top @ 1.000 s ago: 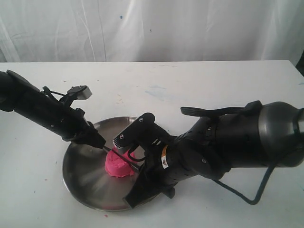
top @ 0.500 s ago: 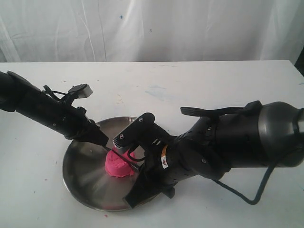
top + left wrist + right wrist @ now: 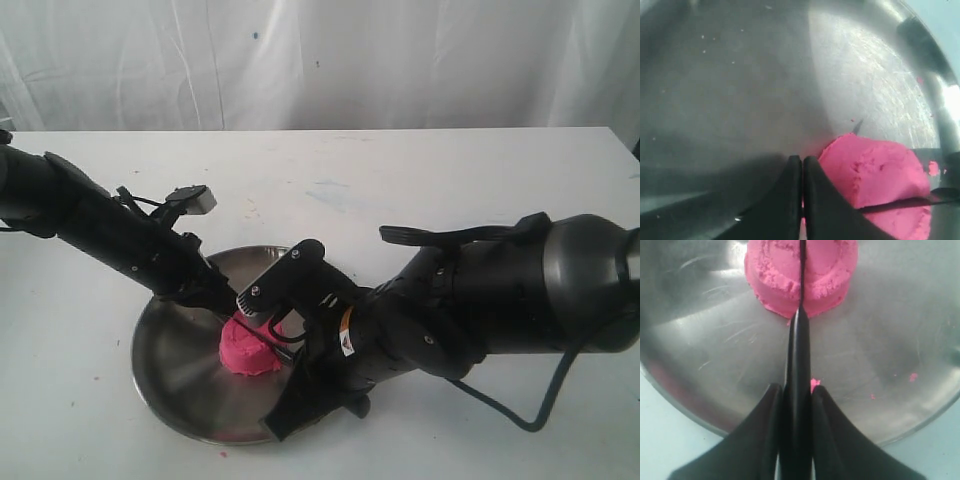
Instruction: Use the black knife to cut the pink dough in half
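Note:
The pink dough (image 3: pixel 248 355) lies as one round lump on the steel plate (image 3: pixel 172 372). My right gripper (image 3: pixel 283 326) is shut on the black knife (image 3: pixel 797 350), whose handle sits between the fingers (image 3: pixel 774 405). The thin blade (image 3: pixel 912 202) lies across the top of the dough (image 3: pixel 775 265). My left gripper (image 3: pixel 802 159) is shut with nothing in it. Its tips rest low over the plate (image 3: pixel 740 75) at the dough's (image 3: pixel 880 170) edge. In the exterior view the left gripper (image 3: pixel 222 304) comes in from the left, opposite the knife.
Tiny pink crumbs (image 3: pixel 912 376) dot the plate (image 3: pixel 890 340) near the knife. The plate sits on a white table (image 3: pixel 400 180) with a white curtain (image 3: pixel 320 60) behind. The bulky right arm (image 3: pixel 480 300) covers the plate's right rim.
The left arm has slid to the right and lowered, bringing its shut tips up to the dough's edge. The right arm and the knife have stayed put.

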Available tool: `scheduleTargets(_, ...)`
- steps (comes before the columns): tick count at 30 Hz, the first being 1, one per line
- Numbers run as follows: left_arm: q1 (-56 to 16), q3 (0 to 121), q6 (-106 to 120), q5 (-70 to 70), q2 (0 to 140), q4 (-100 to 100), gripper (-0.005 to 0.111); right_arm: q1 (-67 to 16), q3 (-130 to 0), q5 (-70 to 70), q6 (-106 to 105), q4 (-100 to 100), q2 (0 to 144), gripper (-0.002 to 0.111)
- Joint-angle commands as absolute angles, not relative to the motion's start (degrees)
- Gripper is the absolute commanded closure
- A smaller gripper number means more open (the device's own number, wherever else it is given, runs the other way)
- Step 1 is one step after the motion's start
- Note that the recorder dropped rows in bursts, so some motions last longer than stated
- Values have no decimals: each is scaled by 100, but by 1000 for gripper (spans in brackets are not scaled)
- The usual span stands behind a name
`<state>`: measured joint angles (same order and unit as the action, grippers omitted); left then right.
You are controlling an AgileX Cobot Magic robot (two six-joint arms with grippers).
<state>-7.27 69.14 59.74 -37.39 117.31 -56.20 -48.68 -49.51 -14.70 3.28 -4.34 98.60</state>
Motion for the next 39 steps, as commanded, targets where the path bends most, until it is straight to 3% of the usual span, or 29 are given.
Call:
scheduleTargets(1, -762, 6878, 5876, -3771, 11813, -5333, 98, -4851, -4970, -1415, 277, -461, 9795, 108)
scheduleTargets(23, -700, 6878, 5516, -3740, 10939, -4908, 98, -4851, -5033, -2118, 277, -461, 9938, 108)
scheduleTargets(39, -700, 6878, 5480, -3751, 10927, -4919, 98, -4851, -5808, -4052, 119, -663, 9938, 108)
